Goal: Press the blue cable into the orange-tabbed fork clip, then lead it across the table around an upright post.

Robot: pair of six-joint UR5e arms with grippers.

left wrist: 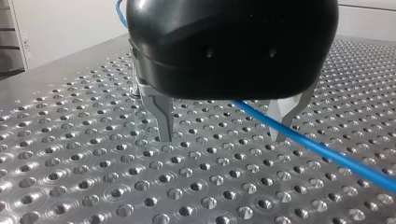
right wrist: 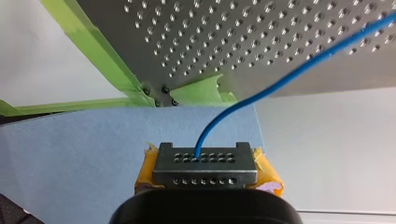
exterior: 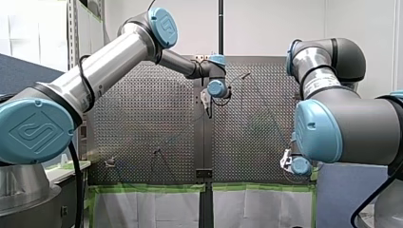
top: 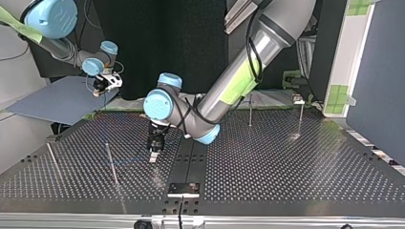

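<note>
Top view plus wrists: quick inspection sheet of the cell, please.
Surface: perforated table, green tape at its edge.
Job's things: blue cable running over the table; upright posts standing; fork clip not made out.
Clutter: nothing seen.
Tools: left tool open, cable beside one finger; right tool shut on the cable, beyond the table's edge.
Cables: black line along my left arm.
Surroundings: blue-grey board beside the table.
</note>
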